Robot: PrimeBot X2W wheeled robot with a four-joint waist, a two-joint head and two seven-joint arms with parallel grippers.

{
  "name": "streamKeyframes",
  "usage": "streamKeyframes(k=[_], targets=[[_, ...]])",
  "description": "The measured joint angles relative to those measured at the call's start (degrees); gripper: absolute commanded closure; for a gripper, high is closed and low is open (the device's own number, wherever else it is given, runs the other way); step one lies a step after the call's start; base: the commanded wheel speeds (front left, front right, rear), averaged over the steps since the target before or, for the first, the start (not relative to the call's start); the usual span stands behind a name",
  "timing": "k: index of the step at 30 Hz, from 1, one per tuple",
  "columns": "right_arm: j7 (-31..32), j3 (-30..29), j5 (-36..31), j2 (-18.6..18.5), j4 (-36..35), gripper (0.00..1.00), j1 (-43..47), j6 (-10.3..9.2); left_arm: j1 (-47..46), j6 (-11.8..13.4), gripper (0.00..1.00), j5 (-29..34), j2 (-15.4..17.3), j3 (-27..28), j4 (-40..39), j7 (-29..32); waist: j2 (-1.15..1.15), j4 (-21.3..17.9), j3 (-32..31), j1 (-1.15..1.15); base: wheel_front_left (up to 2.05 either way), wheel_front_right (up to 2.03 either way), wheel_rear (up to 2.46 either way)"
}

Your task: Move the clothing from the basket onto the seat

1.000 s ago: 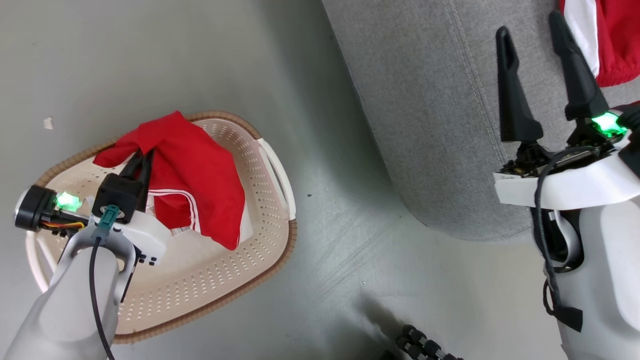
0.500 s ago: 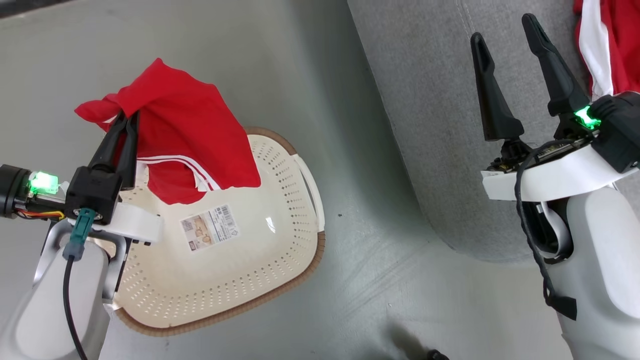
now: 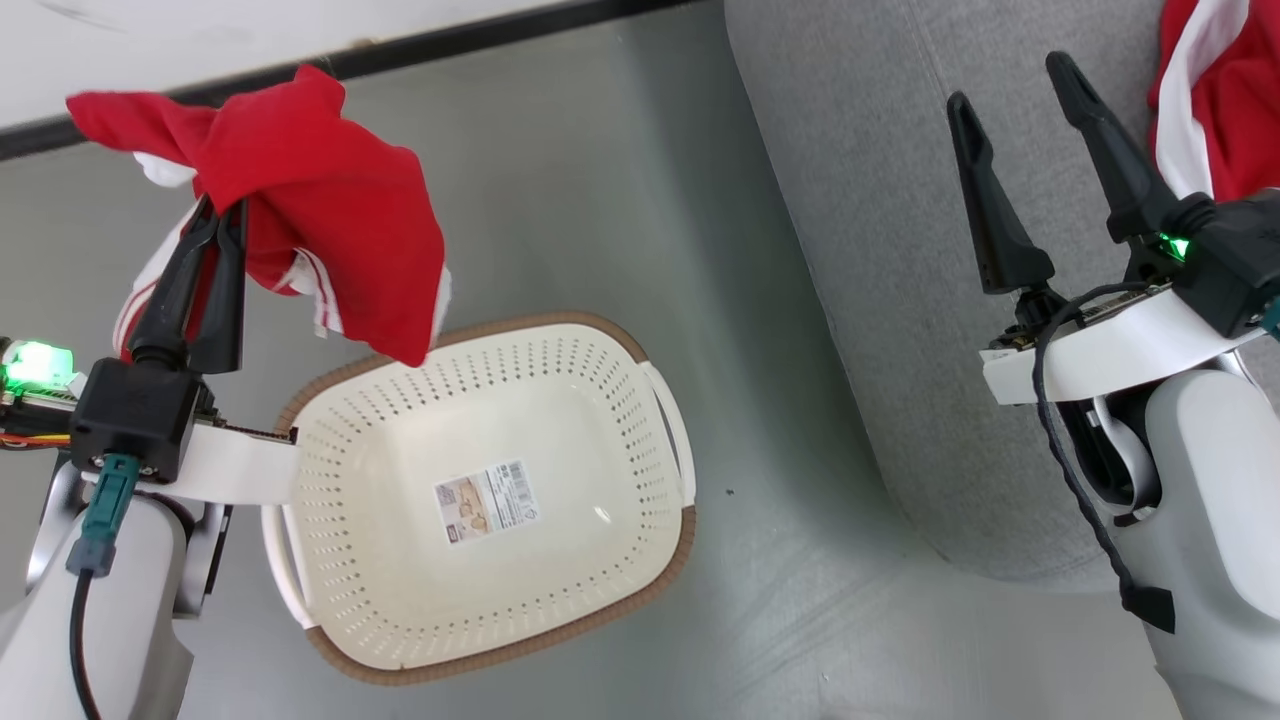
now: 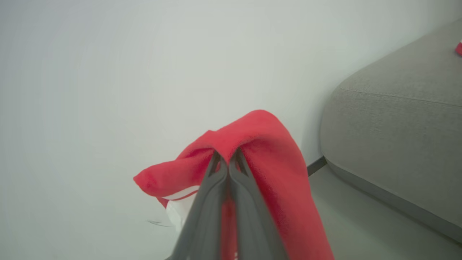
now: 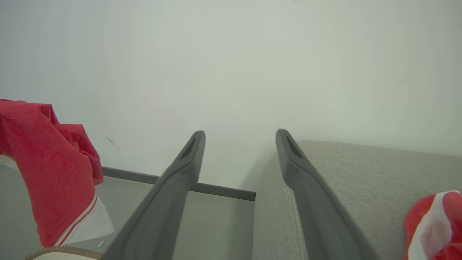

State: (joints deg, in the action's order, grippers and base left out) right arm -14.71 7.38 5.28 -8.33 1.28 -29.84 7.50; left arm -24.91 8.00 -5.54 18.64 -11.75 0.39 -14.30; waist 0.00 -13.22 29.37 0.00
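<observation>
At the upper left of the head view, our left tool (image 3: 222,208) is pressed together on a fold of the red garment (image 3: 320,210), which hangs in the air over the basket's upper-left rim. Its long axis slants from upper left to lower right, with the white-striped hem pointing down at the basket (image 3: 610,430). Below centre, the basket holds just a sticker (image 3: 487,508), and its long axis runs lower left to upper right. Further right lies the seat (image 3: 880,250), with our right tool (image 3: 1010,85) spread wide over it, holding nothing. At the upper right, another red-and-white garment (image 3: 1225,120) rests on the seat. We judge the basket emptied. What remains is carrying the held piece across and releasing it.
</observation>
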Motion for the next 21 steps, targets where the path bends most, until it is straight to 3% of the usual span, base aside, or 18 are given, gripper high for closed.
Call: streamKeyframes(k=[13, 21], targets=[[0.0, 7.9, 0.3, -3.8, 4.1, 0.00, 0.0, 0.00, 1.9, -0.2, 1.00, 0.0, 0.5, -0.7, -5.5, -0.2, 0.00, 3.6, -7.4, 0.00, 0.00, 0.00, 0.00], [0.0, 15.6, 4.8, -5.7, 6.1, 0.00, 0.0, 0.00, 1.9, -2.6, 1.00, 0.0, 0.0, -3.3, -7.2, -0.4, 0.00, 5.9, -12.5, 0.00, 0.00, 0.00, 0.00]])
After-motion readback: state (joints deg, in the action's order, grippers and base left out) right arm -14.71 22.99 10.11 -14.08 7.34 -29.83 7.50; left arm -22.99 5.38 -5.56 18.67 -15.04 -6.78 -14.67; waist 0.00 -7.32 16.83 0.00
